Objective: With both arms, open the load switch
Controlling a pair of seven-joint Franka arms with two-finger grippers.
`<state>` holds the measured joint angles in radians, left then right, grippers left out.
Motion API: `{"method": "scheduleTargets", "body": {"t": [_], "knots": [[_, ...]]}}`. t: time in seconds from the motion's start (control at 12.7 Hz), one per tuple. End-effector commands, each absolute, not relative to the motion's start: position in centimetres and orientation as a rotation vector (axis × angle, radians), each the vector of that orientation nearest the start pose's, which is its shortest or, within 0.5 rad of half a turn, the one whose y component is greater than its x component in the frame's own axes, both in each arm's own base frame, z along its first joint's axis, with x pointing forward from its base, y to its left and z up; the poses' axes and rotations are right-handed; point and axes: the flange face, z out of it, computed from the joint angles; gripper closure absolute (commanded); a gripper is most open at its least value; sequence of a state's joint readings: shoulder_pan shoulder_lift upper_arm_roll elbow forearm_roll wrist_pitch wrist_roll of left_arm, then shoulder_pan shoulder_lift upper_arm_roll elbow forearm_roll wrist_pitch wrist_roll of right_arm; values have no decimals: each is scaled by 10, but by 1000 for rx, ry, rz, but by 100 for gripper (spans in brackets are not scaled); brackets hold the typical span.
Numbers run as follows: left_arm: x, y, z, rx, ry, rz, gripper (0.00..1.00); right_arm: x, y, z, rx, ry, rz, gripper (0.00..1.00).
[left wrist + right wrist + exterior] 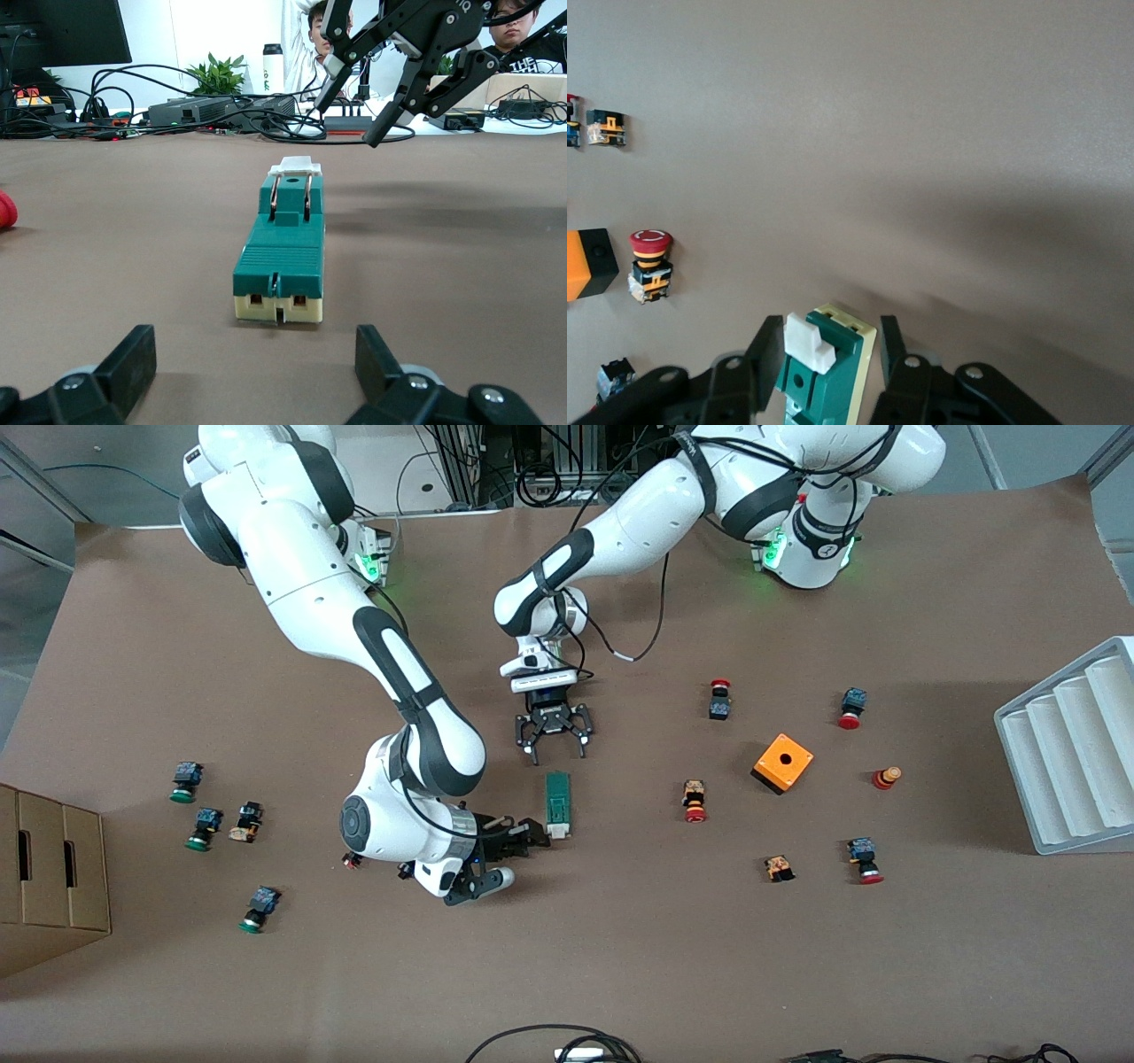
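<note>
On the surface, the load switch (558, 804) lies lengthwise between the pincers: the right pincer (824, 372) hovers near its white-slider end, half-open and not visibly gripping, while the left pincer (555, 737) hangs wide open and empty off its other end.

White jointed arms (319, 593) — black joint bands, black cables, green lights.

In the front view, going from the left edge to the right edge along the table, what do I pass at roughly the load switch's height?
Cardboard box → green push-buttons → right hand → load switch → red push-button → orange box → grey tray.
</note>
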<state>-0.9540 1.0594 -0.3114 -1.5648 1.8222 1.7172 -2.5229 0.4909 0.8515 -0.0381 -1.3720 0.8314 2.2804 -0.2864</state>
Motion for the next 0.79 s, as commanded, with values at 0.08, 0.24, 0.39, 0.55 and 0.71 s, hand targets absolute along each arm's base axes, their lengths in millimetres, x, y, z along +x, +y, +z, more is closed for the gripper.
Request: {"method": "scheduleTargets", "body": {"t": [0.08, 0.24, 0.39, 0.55, 0.71], "knots": [[297, -582, 22, -2419, -151, -1827, 0, 662, 360, 231, -2515, -322, -17, 52], [297, -583, 22, -2421, -151, -1826, 0, 663, 361, 231, -2512, -308, -29, 57], [297, -583, 22, -2421, -151, -1826, 0, 664, 358, 225, -2518, -278, -24, 56], [297, -583, 22, -2421, -152, -1827, 0, 664, 358, 222, -2520, -223, -27, 56], [297, -583, 22, -2421, -152, -1827, 0, 665, 358, 216, -2460, -114, -12, 55]]}}
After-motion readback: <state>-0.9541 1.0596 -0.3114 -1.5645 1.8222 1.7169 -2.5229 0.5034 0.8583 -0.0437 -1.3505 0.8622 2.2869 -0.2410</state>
